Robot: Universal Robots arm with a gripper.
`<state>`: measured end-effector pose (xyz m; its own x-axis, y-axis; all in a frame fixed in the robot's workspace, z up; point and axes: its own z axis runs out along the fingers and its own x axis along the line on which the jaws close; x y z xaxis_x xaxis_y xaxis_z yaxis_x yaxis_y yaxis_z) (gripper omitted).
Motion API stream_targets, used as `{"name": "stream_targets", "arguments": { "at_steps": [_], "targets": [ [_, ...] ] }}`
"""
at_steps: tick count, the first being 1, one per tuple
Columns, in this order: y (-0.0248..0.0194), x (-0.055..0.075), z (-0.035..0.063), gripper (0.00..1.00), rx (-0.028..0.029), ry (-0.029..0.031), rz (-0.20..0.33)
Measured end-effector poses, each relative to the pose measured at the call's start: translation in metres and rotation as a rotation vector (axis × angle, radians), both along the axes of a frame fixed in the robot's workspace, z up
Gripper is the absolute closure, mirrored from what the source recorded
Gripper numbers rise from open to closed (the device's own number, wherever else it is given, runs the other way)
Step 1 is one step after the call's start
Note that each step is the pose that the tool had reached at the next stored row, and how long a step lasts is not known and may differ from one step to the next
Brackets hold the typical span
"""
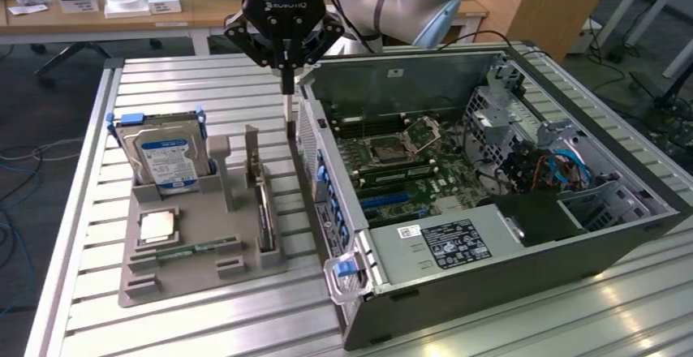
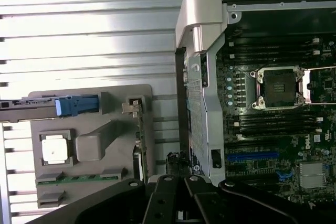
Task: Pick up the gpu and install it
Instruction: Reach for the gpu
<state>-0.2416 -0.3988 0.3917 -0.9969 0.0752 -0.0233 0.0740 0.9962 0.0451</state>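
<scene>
On the exterior view's left, a gray holder (image 1: 195, 280) sits on the ribbed metal table (image 1: 195, 89). A silver hard drive (image 1: 162, 158) with a blue and white label stands up in its back slot. In front of it 1 square chip (image 1: 157, 225) lies flat, and a thin green memory stick (image 1: 184, 251) lies near the front.

The gpu (image 1: 263, 211) stands on its thin edge in a slot on the side of the holder closest to the computer. Its silver end piece sticks up at the back. In the wrist view the gpu (image 2: 140, 135) shows as a thin green line in the same slot.

The claw (image 1: 288, 89) hangs above the gap between the holder and the big open computer case (image 1: 488, 260). It points down with its 2 fingers pressed together and nothing between them. It is not touching the gpu.

On the exterior view's right, the green main board (image 1: 401, 162) lies inside the case.
</scene>
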Motion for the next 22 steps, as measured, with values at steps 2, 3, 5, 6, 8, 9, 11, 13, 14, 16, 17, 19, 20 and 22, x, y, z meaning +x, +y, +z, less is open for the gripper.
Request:
{"name": "stream_targets", "arguments": {
  "at_steps": [2,3,5,6,8,9,11,13,14,16,17,19,20,22],
  "targets": [
    [0.0000,-0.0001,0.0000,0.89,-0.0001,0.0000,0.000],
    [0.0000,-0.0001,0.0000,0.89,0.0000,0.0000,0.000],
    [0.0000,-0.0002,0.0000,0.89,0.0000,0.0000,0.000],
    [0.0000,-0.0002,0.0000,0.89,0.0000,0.0000,0.000],
    [0.0000,-0.0007,0.0000,0.89,0.0000,-0.0001,0.000],
    [0.0000,-0.0009,0.0000,0.89,-0.0001,0.0000,0.000],
    [0.0000,-0.0013,0.0000,0.89,-0.0001,0.0000,0.000],
    [0.0000,-0.0018,0.0000,0.89,0.0000,0.0000,0.000],
    [0.0000,-0.0022,0.0000,0.89,0.0000,0.0000,0.000],
    [0.0000,-0.0028,0.0000,0.89,0.0000,0.0000,0.000],
    [0.0000,-0.0030,0.0000,0.89,0.0000,0.0000,0.000],
    [0.0000,-0.0035,0.0000,0.89,0.0000,0.0000,0.000],
    [0.0000,-0.0037,0.0000,0.89,-0.0001,0.0000,0.000],
    [0.0000,-0.0043,0.0000,0.89,0.0000,-0.0001,0.000]
  ]
}}
